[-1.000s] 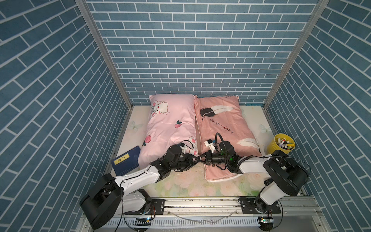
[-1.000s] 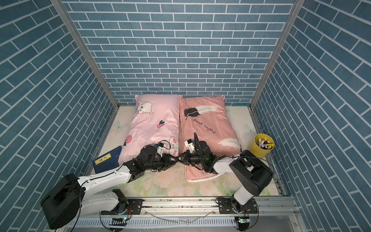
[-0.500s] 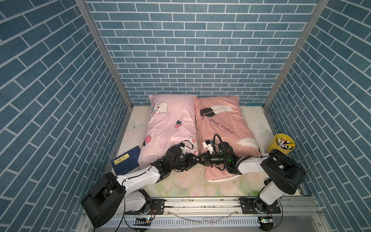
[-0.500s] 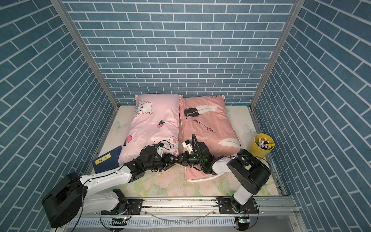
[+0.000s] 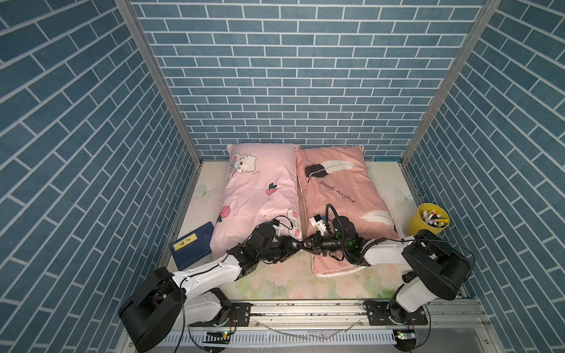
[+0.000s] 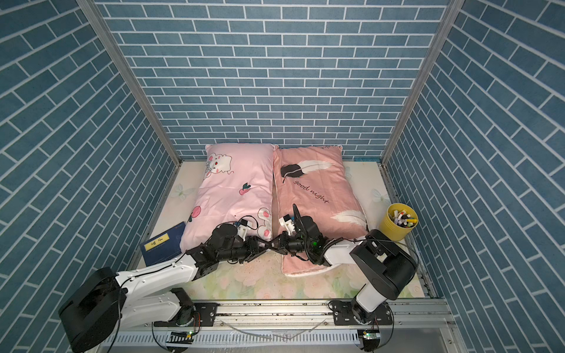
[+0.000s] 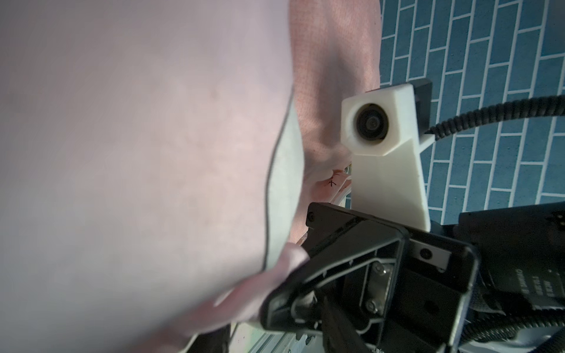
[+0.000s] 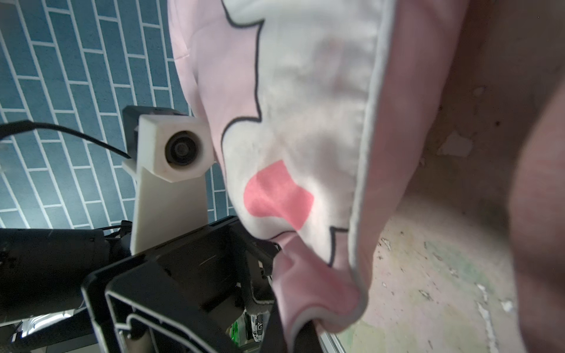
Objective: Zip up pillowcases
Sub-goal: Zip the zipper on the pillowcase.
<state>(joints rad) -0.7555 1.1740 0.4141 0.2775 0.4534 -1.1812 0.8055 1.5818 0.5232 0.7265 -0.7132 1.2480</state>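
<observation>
At the near corner of the light pink pillowcase [image 5: 260, 195], where it borders the salmon pillowcase [image 5: 336, 189], our right gripper [image 5: 309, 243] is closed tight. In the right wrist view it appears to pinch a bunched fold of that corner. Our left gripper [image 5: 294, 246] meets it tip to tip; it stands part open, and we cannot tell whether it holds anything. Both pillowcases lie side by side on the bench [image 5: 275, 282]. We cannot make out either zip, so we judge the pink one unfinished and the salmon one yet to be done.
</observation>
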